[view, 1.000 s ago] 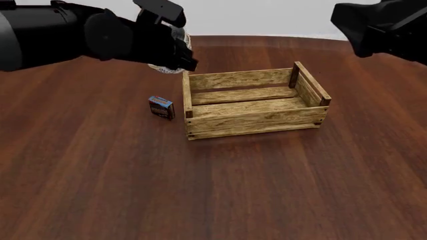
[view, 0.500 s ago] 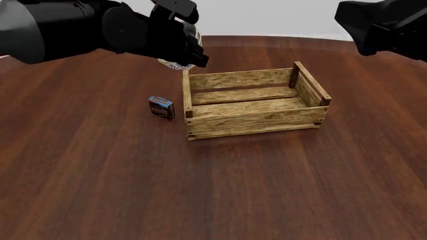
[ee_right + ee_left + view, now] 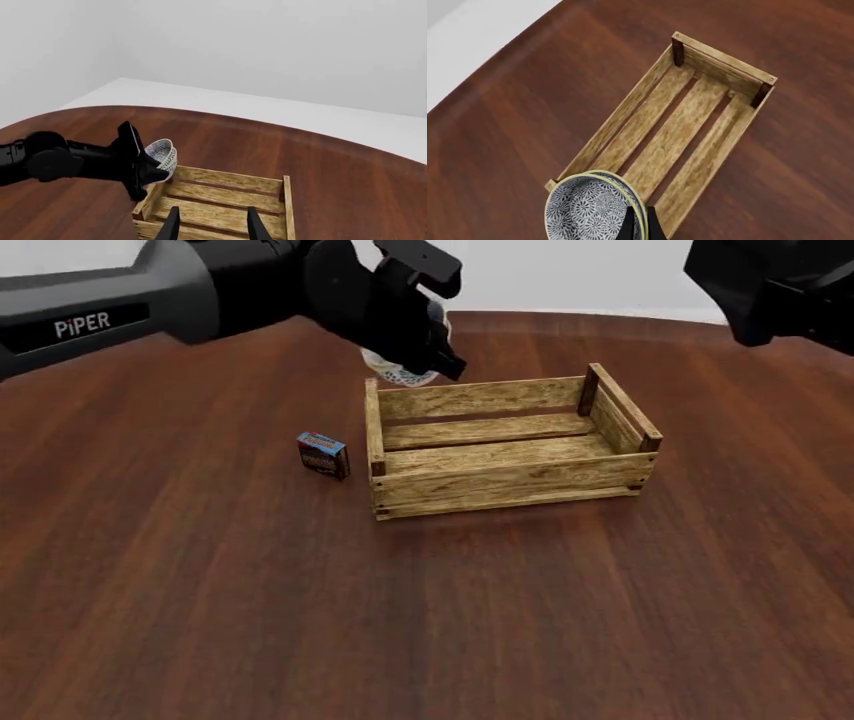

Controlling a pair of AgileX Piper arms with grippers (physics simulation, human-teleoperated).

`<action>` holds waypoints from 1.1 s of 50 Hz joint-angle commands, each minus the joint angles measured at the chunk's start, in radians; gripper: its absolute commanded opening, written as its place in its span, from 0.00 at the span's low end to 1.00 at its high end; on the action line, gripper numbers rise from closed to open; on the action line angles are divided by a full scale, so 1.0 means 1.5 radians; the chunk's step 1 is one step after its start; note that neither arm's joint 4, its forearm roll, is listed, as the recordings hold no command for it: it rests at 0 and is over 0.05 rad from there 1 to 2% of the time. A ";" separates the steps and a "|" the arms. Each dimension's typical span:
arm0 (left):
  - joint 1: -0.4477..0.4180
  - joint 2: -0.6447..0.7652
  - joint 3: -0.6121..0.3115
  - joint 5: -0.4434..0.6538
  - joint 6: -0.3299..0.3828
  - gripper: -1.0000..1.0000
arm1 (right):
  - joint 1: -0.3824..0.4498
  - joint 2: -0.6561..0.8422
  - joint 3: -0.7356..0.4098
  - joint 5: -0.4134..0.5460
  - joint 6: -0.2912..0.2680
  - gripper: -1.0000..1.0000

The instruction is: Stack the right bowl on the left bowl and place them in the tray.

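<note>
Wooden tray: on the table.
Bowls: nested, airborne over the tray's left end.
Left gripper: fingers pinching the bowls' rim.
Right gripper: fingers spread, holding nothing, raised above the tray.

In the front view, the stacked bowls are mostly hidden behind the left gripper, so the 2 rims cannot be told apart there. The right gripper is cut off by that view's top and right edges, and its fingertips are not seen. In the left wrist view, the bowls and fingertips are clipped by the frame's edge. The printing on the small box is too small to be read.
</note>
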 commanded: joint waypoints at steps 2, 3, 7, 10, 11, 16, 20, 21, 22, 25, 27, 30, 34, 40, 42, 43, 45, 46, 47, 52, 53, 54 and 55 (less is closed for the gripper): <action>0.017 0.055 -0.090 0.072 0.012 0.00 | 0.007 -0.005 -0.001 0.005 0.001 1.00; 0.018 0.063 -0.113 0.089 0.012 0.00 | 0.006 -0.005 -0.001 0.005 0.001 1.00; 0.015 0.093 -0.161 0.117 0.013 0.00 | 0.005 -0.005 -0.001 0.005 0.001 1.00; 0.013 0.115 -0.188 0.129 0.013 0.00 | 0.006 -0.003 -0.001 0.004 0.001 1.00; 0.012 0.121 -0.196 0.135 0.013 0.00 | 0.006 -0.002 -0.001 0.004 0.001 1.00; 0.007 0.161 -0.250 0.167 0.017 0.00 | 0.005 -0.001 -0.002 0.005 0.002 1.00; 0.005 0.188 -0.297 0.195 0.020 0.00 | 0.004 -0.004 -0.002 0.006 0.002 1.00; 0.004 0.195 -0.306 0.200 0.021 0.00 | 0.004 -0.004 -0.002 0.006 0.003 1.00; 0.004 0.205 -0.320 0.209 0.021 0.00 | 0.004 -0.005 -0.002 0.007 0.003 1.00; 0.004 0.230 -0.353 0.229 0.023 0.00 | 0.004 -0.006 -0.002 0.008 0.003 1.00; 0.004 0.245 -0.372 0.237 0.024 0.00 | 0.004 -0.007 -0.003 0.008 0.004 1.00; 0.007 0.267 -0.397 0.248 0.026 0.00 | 0.005 -0.009 -0.003 0.010 0.004 1.00; 0.010 0.294 -0.433 0.265 0.028 0.00 | 0.005 -0.010 -0.003 0.011 0.006 1.00; 0.011 0.331 -0.488 0.291 0.028 0.00 | 0.004 -0.010 -0.004 0.011 0.006 1.00; 0.010 0.343 -0.501 0.296 0.027 0.00 | 0.004 -0.009 -0.004 0.010 0.007 1.00; 0.009 0.347 -0.505 0.298 0.026 0.00 | 0.004 -0.009 -0.004 0.010 0.007 1.00; 0.010 0.355 -0.513 0.301 0.024 0.00 | 0.003 -0.009 -0.004 0.009 0.007 1.00; 0.007 0.358 -0.514 0.301 0.021 0.00 | 0.004 -0.008 -0.005 0.010 0.007 1.00; 0.008 0.359 -0.513 0.301 0.022 0.00 | 0.004 -0.008 -0.005 0.010 0.007 1.00; 0.006 0.363 -0.504 0.297 0.019 0.00 | 0.004 -0.009 -0.005 0.011 0.007 1.00; 0.006 0.364 -0.505 0.298 0.018 0.00 | 0.004 -0.010 -0.005 0.011 0.007 1.00; 0.005 0.367 -0.505 0.298 0.017 0.00 | 0.004 -0.010 -0.006 0.012 0.007 1.00; 0.006 0.368 -0.506 0.298 0.018 0.00 | 0.004 -0.010 -0.005 0.012 0.007 1.00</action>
